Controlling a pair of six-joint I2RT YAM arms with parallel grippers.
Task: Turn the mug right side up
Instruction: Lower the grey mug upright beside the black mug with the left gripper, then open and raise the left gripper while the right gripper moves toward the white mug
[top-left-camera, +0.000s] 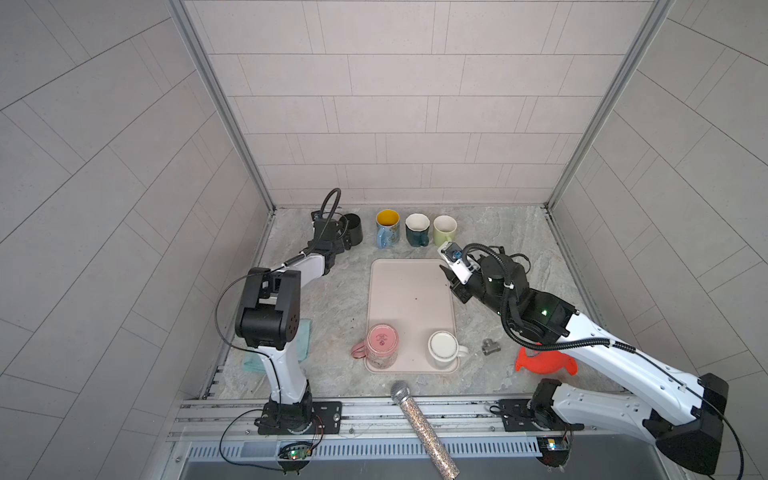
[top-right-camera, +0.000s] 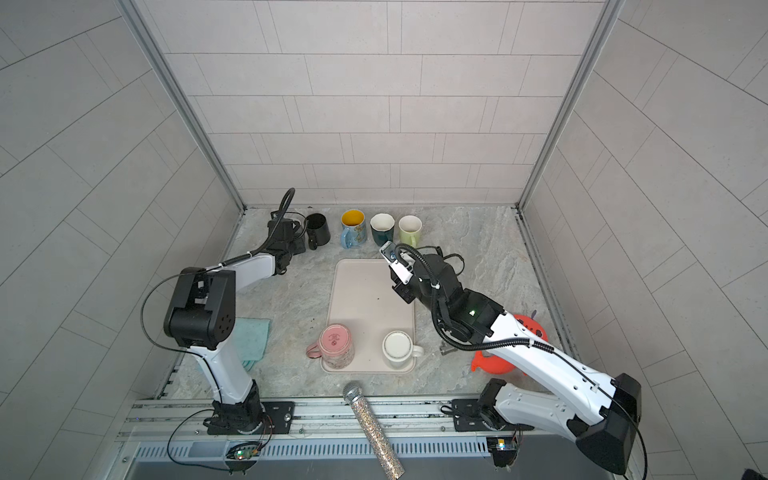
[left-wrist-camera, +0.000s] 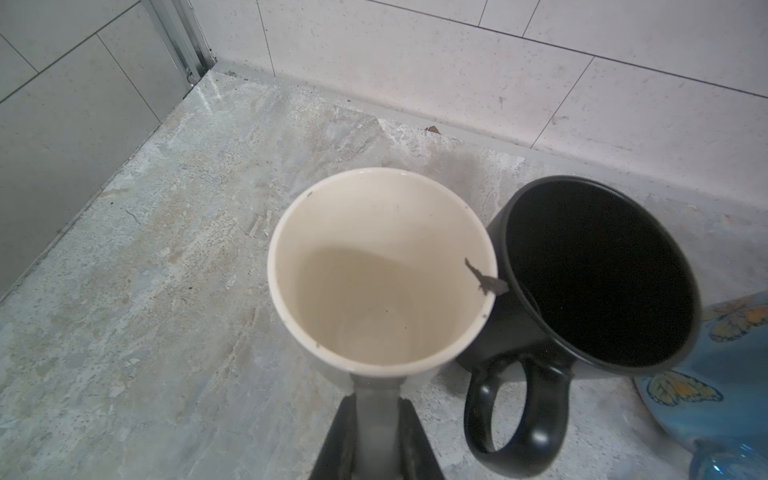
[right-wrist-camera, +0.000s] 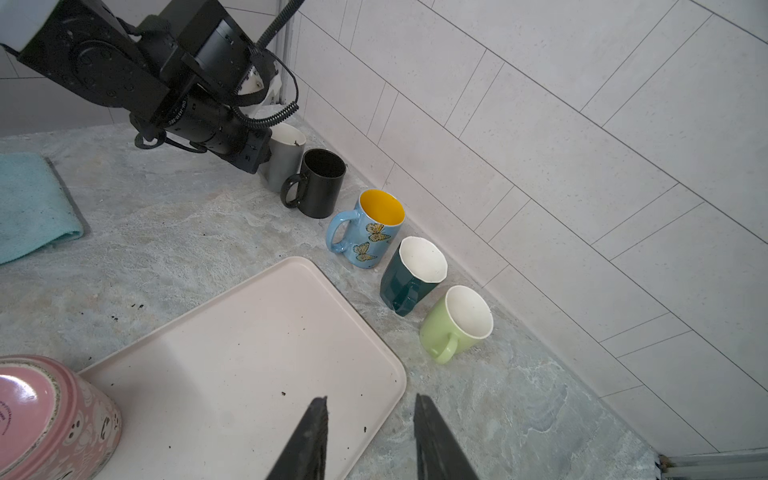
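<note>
A grey mug (left-wrist-camera: 382, 270) with a cream inside stands mouth up in the back left corner, touching a black mug (left-wrist-camera: 598, 270). My left gripper (left-wrist-camera: 378, 399) is shut on the grey mug's handle; in both top views the gripper (top-left-camera: 338, 245) hides that mug. The right wrist view shows the grey mug (right-wrist-camera: 284, 156) behind the left arm. A pink mug (top-left-camera: 382, 345) and a white mug (top-left-camera: 442, 349) sit upside down at the near end of the pink tray (top-left-camera: 409, 291). My right gripper (right-wrist-camera: 370, 399) hangs open and empty over the tray's far right corner.
A blue butterfly mug (top-left-camera: 387, 228), a dark green mug (top-left-camera: 417, 229) and a light green mug (top-left-camera: 444, 228) stand upright along the back wall. A teal cloth (top-right-camera: 249, 336) lies left, a metal fitting (top-left-camera: 490, 347) and an orange toy (top-left-camera: 544, 361) right, a glitter microphone (top-left-camera: 419, 424) in front.
</note>
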